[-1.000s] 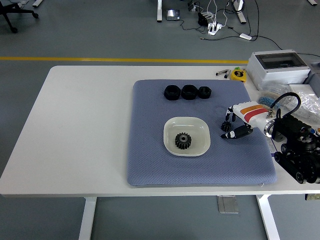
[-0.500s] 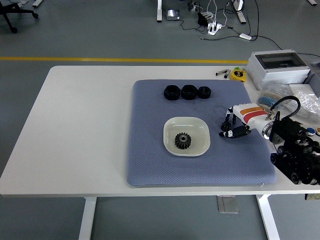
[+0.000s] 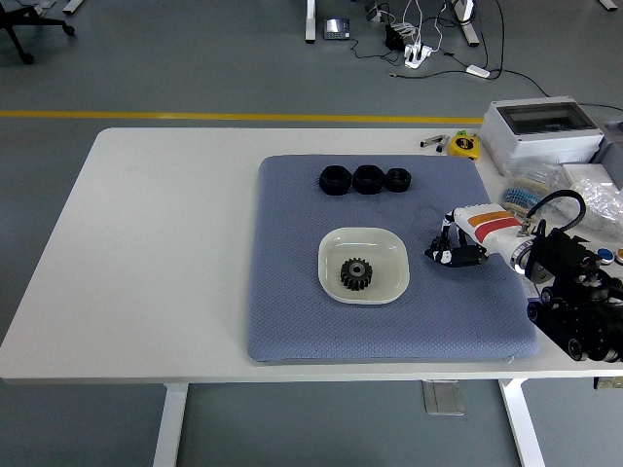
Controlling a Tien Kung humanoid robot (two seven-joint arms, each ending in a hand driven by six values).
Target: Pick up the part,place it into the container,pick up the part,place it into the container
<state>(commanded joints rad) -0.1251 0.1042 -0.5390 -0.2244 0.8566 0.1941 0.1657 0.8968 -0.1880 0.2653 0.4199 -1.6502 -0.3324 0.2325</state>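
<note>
Sitting in the white dish (image 3: 387,255), a dark toothed gear (image 3: 356,274).

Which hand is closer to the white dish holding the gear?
Right. The right hand hovers just right of the dish, over the blue mat; the left hand isn't in view.

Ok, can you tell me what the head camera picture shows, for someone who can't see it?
A black gear lies in a shallow dish on a blue-grey mat. The robot's right hand sits just right of the dish, holding a small black gear. Three black parts line the mat's far side.
</note>
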